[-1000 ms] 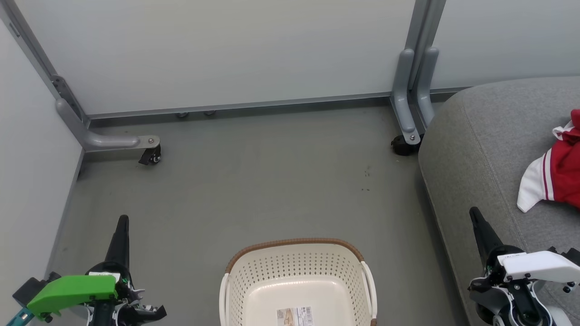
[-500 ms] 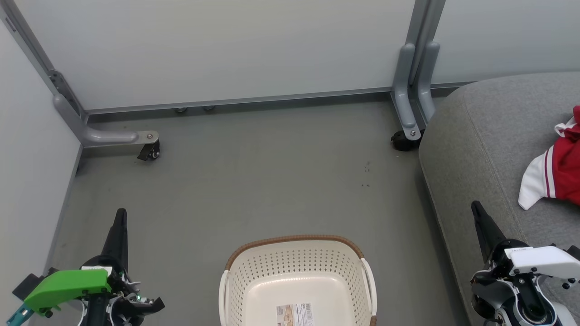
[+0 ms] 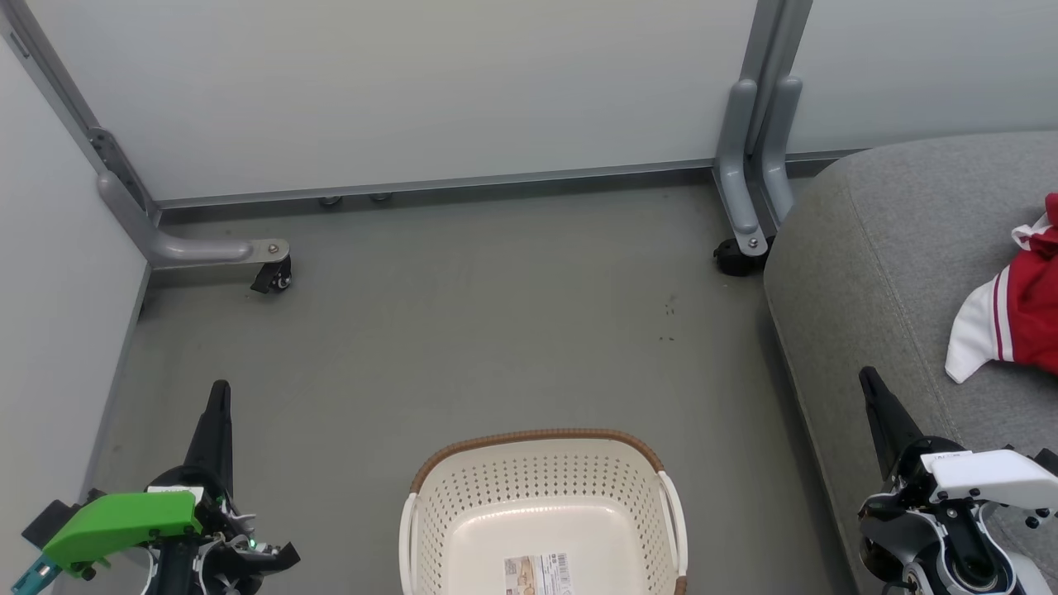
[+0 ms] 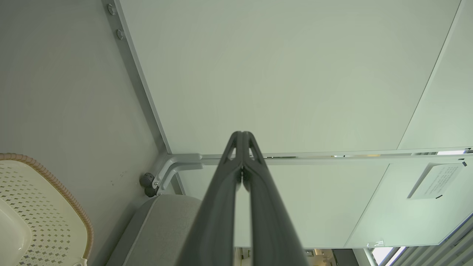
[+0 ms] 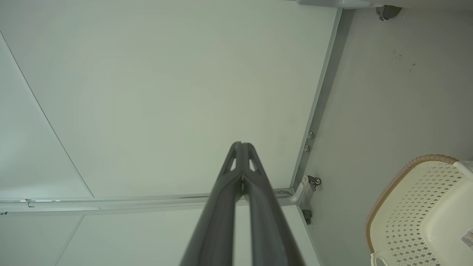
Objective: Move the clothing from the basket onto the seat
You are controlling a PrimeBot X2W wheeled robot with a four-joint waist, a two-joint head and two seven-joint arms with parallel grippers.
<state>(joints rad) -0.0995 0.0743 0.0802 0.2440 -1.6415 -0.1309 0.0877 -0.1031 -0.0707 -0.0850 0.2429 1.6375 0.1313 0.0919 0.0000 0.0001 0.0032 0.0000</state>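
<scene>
The cream basket (image 3: 430, 512) with its brown woven rim stands on the floor at bottom centre, holding nothing but a barcode sticker; its rim also shows in the left wrist view (image 4: 70, 201) and right wrist view (image 5: 391, 184). Red clothing (image 3: 1012, 318) with white panels lies on the grey seat (image 3: 876, 273) at the right edge. My left gripper (image 3: 219, 392) is shut and empty, to the left of the basket. My right gripper (image 3: 866, 378) is shut and empty, over the seat's front edge. Both wrist views show the fingertips (image 4: 242, 136) (image 5: 241, 145) pressed together.
Pale partition panels (image 3: 413, 91) wall off the back and left. Their grey feet with castors (image 3: 277, 277) (image 3: 731, 258) stick out onto the grey floor (image 3: 496, 330) between basket and wall.
From the oldest frame the whole picture shifted slightly, so the camera moved. Over the last half second nothing has changed; both grippers stay shut and still.
</scene>
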